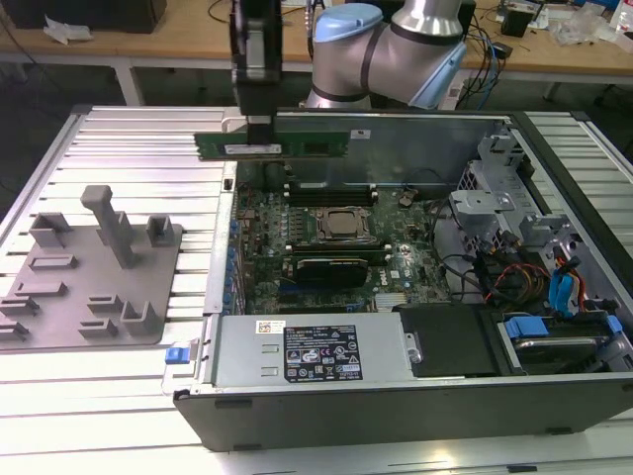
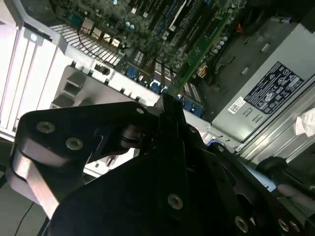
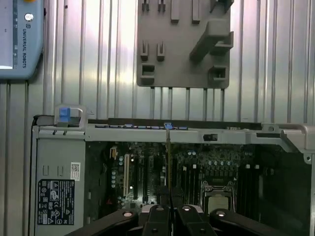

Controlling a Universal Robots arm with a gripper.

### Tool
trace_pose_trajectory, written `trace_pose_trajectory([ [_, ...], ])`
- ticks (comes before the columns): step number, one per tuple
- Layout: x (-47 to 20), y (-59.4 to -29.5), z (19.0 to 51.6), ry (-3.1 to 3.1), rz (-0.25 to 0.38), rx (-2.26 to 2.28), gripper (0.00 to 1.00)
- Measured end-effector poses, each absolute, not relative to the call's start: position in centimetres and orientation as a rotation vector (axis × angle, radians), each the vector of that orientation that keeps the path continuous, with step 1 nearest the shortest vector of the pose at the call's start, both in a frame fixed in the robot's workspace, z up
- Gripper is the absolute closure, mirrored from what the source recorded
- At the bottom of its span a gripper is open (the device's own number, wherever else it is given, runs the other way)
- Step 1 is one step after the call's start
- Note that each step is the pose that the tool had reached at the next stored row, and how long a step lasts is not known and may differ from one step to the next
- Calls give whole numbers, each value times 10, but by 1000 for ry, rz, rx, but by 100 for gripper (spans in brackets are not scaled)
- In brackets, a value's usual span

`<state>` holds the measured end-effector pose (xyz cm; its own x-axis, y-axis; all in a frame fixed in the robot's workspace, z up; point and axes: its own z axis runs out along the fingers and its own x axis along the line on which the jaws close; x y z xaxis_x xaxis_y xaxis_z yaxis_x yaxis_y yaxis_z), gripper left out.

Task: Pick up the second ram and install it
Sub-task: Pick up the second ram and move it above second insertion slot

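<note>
On the exterior view's left, a grey fixture plate (image 1: 89,287) lies on the ribbed table (image 1: 129,139). Just right of it, over the open computer case's (image 1: 396,396) far edge, the gripper (image 1: 259,139) is clamped onto the second ram (image 1: 316,144), holding it level in the air.

All views down onto motherboard (image 1: 265,233)
</note>
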<state>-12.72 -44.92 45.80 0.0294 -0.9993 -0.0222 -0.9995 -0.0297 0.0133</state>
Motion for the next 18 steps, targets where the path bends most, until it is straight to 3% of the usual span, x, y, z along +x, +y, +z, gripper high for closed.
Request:
trace_pose_trajectory([
  [6, -80, -449, 448, 2185, 41, -2250, 90],
  [18, -66, -426, 415, 2185, 42, -2251, 90],
])
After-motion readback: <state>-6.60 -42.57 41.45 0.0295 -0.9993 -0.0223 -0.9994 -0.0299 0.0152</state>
